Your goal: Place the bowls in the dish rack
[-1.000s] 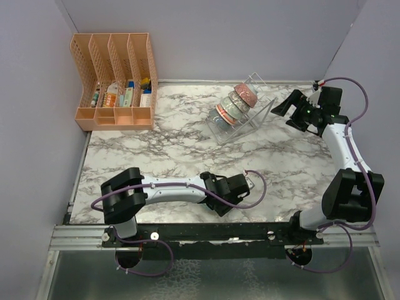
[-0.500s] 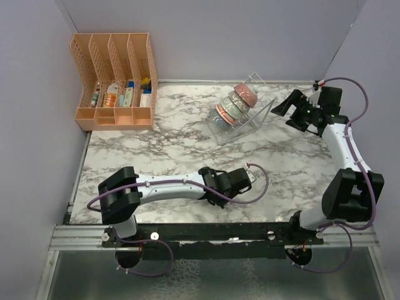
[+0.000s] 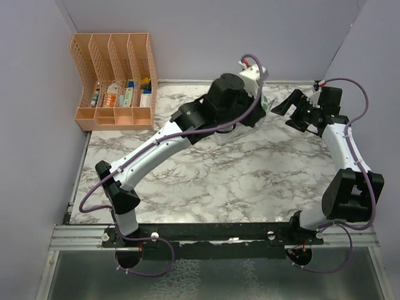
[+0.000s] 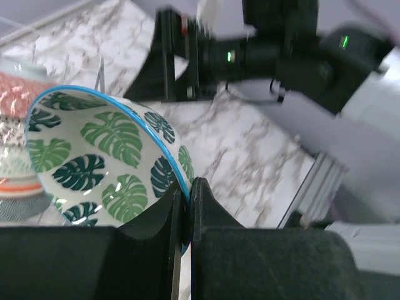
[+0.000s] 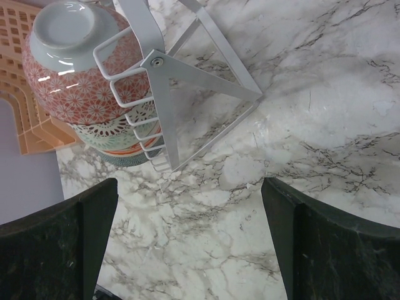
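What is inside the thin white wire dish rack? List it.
In the dish rack, a red patterned round bowl leads, a white-lattice bowl behind it; further bowls are mostly covered.

Pale lilac walls (image 3: 206, 37) enclose a grey-veined marble table (image 3: 206, 181).

A robot test booth is indicated: a marble-patterned table (image 3: 250, 181) is enclosed by plain walls (image 3: 31, 125) and edged by a metal rail (image 3: 81, 236).

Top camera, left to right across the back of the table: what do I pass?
First the orange organizer → left hand, clamped on the leaf-patterned bowl → open right hand.
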